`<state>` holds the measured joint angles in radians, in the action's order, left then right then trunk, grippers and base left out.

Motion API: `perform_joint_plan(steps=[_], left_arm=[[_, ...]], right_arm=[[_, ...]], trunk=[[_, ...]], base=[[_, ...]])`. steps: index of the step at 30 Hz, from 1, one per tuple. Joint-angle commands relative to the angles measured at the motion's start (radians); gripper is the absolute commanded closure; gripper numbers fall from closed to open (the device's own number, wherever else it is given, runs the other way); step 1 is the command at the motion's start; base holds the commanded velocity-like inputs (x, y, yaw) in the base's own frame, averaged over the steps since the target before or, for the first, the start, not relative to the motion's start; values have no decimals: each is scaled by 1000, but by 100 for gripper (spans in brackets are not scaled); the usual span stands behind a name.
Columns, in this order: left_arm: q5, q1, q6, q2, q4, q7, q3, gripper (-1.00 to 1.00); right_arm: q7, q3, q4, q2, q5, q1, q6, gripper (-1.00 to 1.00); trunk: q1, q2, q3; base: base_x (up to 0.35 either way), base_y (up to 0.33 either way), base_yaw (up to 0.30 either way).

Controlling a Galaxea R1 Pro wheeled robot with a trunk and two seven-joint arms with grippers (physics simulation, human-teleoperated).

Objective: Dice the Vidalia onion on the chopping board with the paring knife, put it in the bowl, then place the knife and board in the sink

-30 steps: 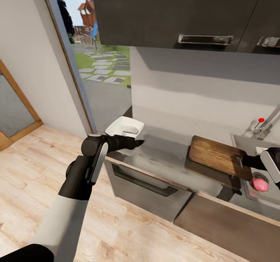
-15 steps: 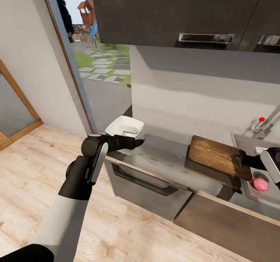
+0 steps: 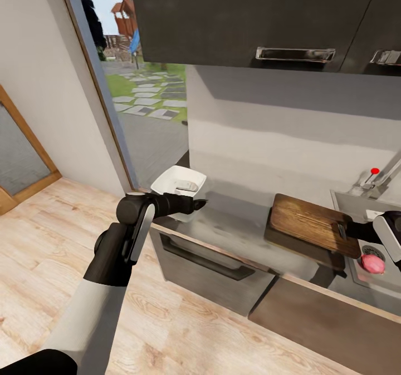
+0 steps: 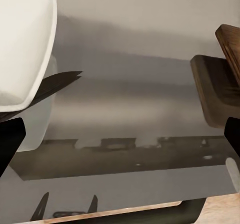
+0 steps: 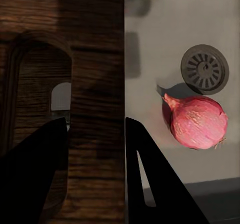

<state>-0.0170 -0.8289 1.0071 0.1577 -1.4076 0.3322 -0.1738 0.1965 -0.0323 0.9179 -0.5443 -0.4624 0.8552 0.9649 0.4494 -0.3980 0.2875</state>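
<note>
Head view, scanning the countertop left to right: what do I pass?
Bowl → left gripper → bare countertop → chopping board → Vidalia onion in the sink.

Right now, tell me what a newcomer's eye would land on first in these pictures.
Most striking is the small reddish-purple onion lying in the grey steel sink next to the round drain. Beside the sink, the dark brown wooden chopping board overhangs the basin's edge, with the right gripper at its slot-handle end. At the far end of the glossy grey countertop, a shallow white bowl sits behind the left gripper.
</note>
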Motion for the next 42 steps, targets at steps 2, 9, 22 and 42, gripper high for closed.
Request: perform_joint_plan(steps=[2,9,22,42], left_arm=[[-1,-1,5,0,-1,1,0,-100],[-1,-1,5,0,0,1,0,-100],[-1,-1,5,0,1,1,0,-100],[-1,-1,5,0,1,1,0,-100]], right_arm=[[5,0,1,0,-11,1,3,100],[-75,1,1,0,-11,1,3,100],[-83,2,1,0,-11,1,3,100],[-83,2,1,1,-11,1,3,100]], trunk=[[1,-2,2],[1,-2,2],[1,-2,2],[1,-2,2]], base=[[0,0,0],[0,0,0],[0,52,0],[3,56,0]])
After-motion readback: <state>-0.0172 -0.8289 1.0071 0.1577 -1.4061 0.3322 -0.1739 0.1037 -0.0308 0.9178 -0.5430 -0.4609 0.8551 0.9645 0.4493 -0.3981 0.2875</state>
